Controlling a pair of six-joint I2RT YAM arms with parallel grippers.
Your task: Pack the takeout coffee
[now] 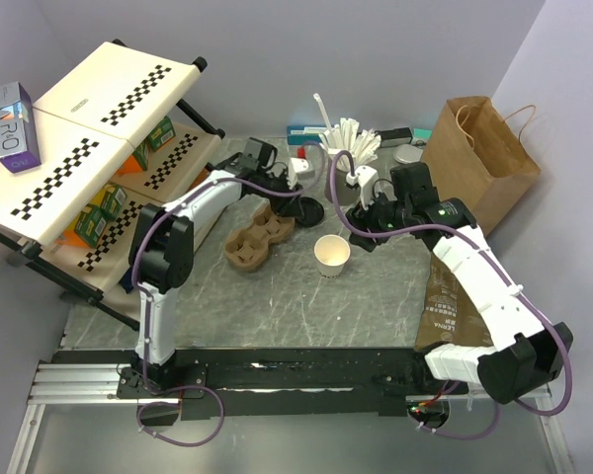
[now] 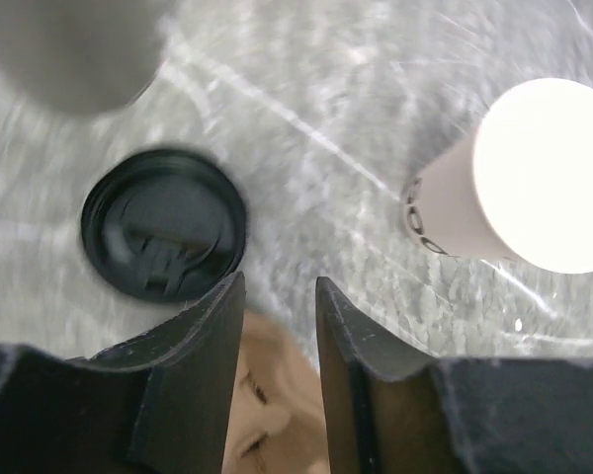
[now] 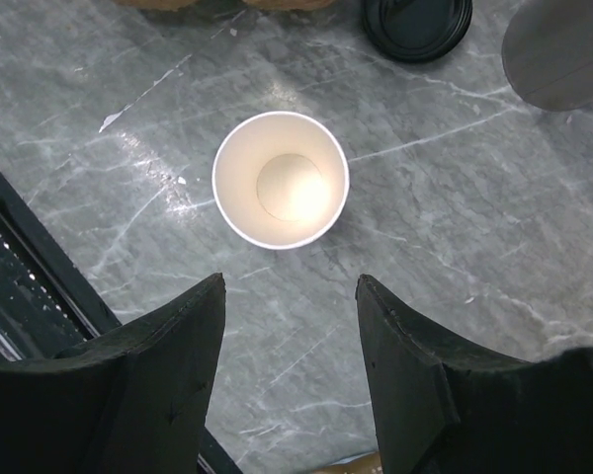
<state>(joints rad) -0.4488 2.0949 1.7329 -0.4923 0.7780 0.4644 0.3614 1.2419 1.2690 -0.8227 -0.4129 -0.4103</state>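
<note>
- Cup (image 1: 332,254) upright on table (image 1: 376,296), uncapped; left wrist view overexposes its mouth.
- Lid (image 2: 164,237) flat on table, apart from cup; cropped in right wrist view.
- Left gripper (image 2: 279,286): narrow gap, nothing between.
- Right gripper (image 3: 291,286): wide, empty, above cup.
- 1 blurred grey shape (image 2: 69,49): unidentifiable.

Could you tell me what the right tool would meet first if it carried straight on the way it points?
Most likely the cup: it stands upright, centred ahead of the right tool, whose jaws stand open. Depth is unclear; it could touch the table just short.
</note>
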